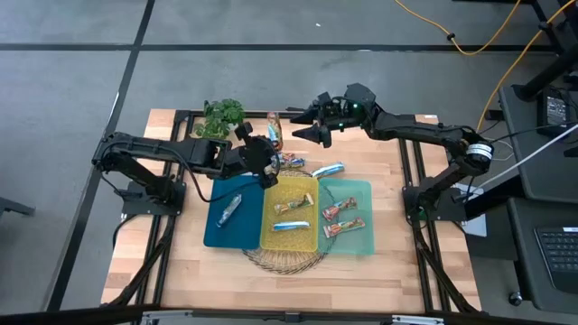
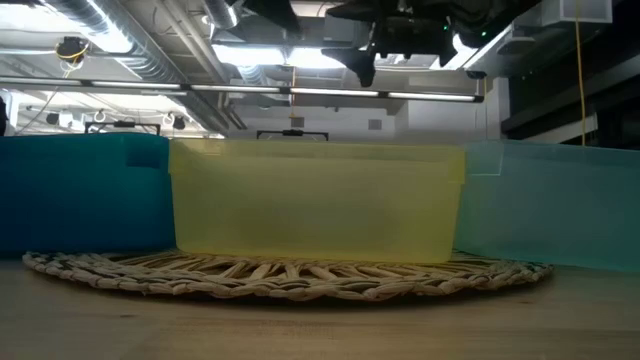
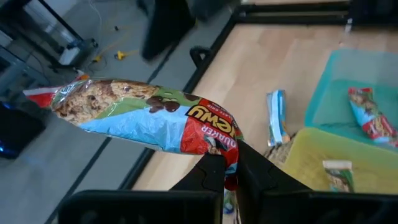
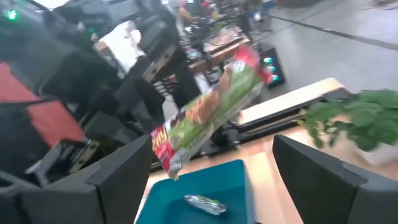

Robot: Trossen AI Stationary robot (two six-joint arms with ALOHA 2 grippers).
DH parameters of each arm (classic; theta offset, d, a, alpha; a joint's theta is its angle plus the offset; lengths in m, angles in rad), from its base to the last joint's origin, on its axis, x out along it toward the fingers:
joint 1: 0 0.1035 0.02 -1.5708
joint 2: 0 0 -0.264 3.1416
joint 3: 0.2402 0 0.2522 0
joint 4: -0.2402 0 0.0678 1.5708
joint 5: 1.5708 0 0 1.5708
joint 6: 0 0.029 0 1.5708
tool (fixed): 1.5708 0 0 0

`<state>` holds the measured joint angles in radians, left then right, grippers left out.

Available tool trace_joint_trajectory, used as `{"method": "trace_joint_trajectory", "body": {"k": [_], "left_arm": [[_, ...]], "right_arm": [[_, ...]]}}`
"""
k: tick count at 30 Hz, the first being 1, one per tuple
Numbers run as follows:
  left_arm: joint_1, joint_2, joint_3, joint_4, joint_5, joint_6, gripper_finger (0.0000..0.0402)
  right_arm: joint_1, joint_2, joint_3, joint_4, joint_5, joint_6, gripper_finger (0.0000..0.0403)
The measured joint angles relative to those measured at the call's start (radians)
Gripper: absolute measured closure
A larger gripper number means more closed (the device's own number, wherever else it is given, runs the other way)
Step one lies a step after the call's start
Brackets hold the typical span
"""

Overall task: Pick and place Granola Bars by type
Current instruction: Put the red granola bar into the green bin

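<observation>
The wooden table (image 1: 181, 262) carries three bins side by side on a round woven mat (image 2: 290, 275): a dark blue bin (image 1: 221, 230), a yellow bin (image 1: 302, 242) in the middle and a pale teal bin (image 1: 361, 194). The left arm reaches from the left side to the far edge of the yellow bin, and the left gripper (image 3: 229, 177) has its two fingers pressed together on one end of a granola bar (image 3: 146, 115); this held bar is lifted above the table, its wrapper is red, green and light blue with a picture of oats, and it sticks out sideways from the fingers. The right arm comes from the right side and its right gripper (image 4: 211, 174) is spread wide and holds nothing, it hangs high over the far part of the table, near the green plant (image 1: 222, 116). In the right wrist view the held bar shows between the open fingers but farther off. A silvery bar (image 1: 229, 209) lies in the dark blue bin, a blue-white bar (image 1: 291, 226) lies in the yellow bin, two red-brown bars (image 1: 341, 219) lie in the teal bin. Another blue-white bar (image 1: 328, 169) lies on the table just behind the bins. Behind the table, the room has a grey floor and an orange cable (image 1: 488, 41)
</observation>
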<state>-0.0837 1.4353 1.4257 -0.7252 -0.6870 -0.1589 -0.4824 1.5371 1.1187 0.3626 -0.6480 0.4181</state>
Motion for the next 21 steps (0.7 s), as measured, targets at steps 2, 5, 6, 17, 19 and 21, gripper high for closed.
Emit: {"method": "trace_joint_trajectory", "body": {"k": [2,5,6,17,19,21], "left_arm": [[0.0,0.0,0.016,0.0,-0.004,0.022,0.0394],[0.002,0.0,0.029,0.001,-0.009,0.044,0.0394],[0.002,0.0,0.029,0.001,-0.011,0.046,0.0394],[0.002,0.0,0.029,0.004,-0.011,0.043,0.0394],[0.002,0.0,0.029,0.009,-0.011,0.045,0.0394],[0.002,0.0,0.029,0.019,-0.004,0.052,0.0394]], "right_arm": [[0.0,0.025,0.0,0.065,-0.031,0.037,0.0069],[0.0,0.051,0.0,0.171,-0.054,0.096,0.0069],[0.0,0.056,0.0,0.202,-0.057,0.111,0.0069],[0.0,0.102,0.001,0.309,-0.09,0.206,0.0069],[0.0,0.109,0.001,0.313,-0.09,0.206,0.0069],[0.0,0.117,0.001,0.327,-0.089,0.206,0.0069]]}}
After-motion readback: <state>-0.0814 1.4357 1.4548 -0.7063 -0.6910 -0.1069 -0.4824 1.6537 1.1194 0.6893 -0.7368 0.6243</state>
